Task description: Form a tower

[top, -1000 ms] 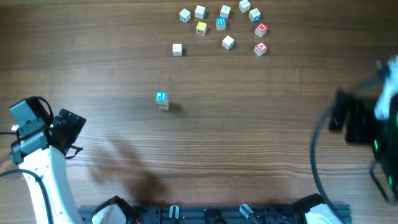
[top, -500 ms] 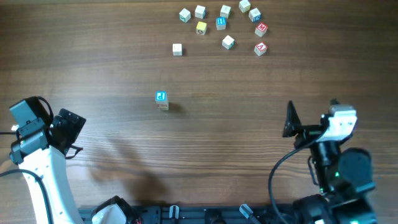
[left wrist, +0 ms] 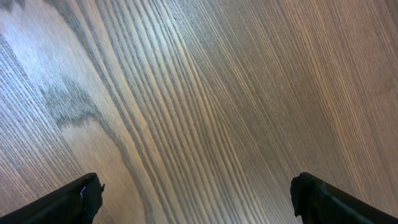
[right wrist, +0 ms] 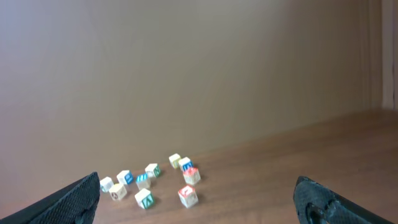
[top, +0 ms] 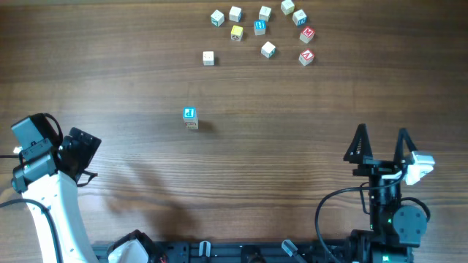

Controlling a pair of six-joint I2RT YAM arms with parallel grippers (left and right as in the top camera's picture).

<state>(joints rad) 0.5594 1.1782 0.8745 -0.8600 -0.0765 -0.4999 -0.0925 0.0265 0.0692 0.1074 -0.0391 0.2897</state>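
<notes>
The tower is a short stack of pale wooden cubes left of the table's middle, and its top face is blue with a white letter. My left gripper hangs at the left edge, well apart from the tower. In the left wrist view it is open over bare wood. My right gripper stands open at the front right, fingers pointing to the back of the table. Nothing lies between its fingers in the right wrist view.
Several loose letter cubes lie at the back of the table, among them a yellow one, two red ones and a lone pale one. The right wrist view shows this cluster of cubes far ahead.
The right arm has swung in from the right edge to the front right, and its open fingers now point toward the back. The left arm and the tower have not moved.
</notes>
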